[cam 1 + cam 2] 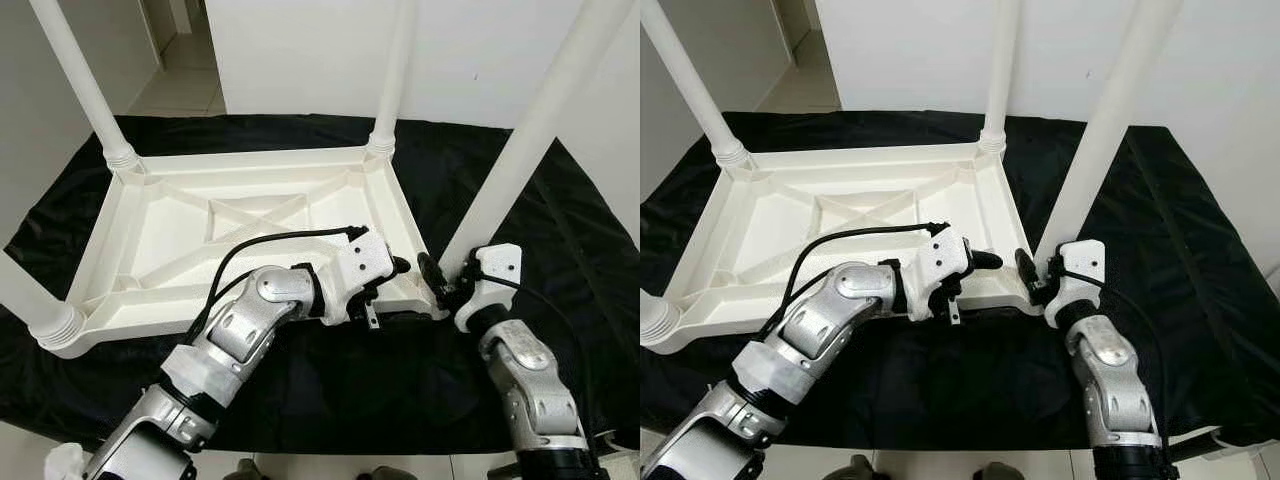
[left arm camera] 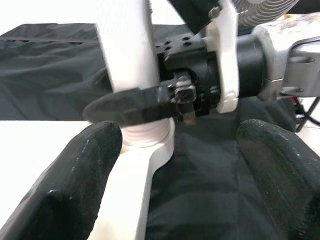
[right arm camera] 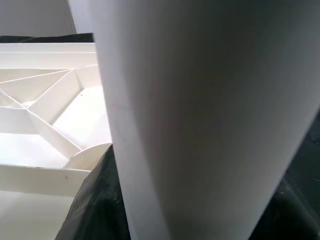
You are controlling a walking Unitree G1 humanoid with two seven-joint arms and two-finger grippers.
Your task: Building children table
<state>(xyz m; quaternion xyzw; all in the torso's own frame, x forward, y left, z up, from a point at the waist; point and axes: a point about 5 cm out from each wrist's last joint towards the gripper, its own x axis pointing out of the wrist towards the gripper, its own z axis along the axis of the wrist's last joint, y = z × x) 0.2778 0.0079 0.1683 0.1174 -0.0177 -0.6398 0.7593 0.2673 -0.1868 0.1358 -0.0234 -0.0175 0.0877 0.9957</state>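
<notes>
White moulded plastic, so I judge the near leg (image 1: 520,150) light, stiff and a bit slick; I'd hold it low by the socket. My right gripper (image 1: 452,280) is clamped on it there. My left gripper (image 1: 395,272) hangs released just beside. Beyond, the upturned tabletop (image 1: 240,225) rests on black cloth (image 1: 560,250).

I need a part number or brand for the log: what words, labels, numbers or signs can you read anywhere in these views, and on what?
No readable text, one line per surface:
Upturned white plastic table top: none, only moulded ribs.
White table legs: none.
Black cloth under the table: none.
Left hand and right hand housings: no label or number legible.
</notes>
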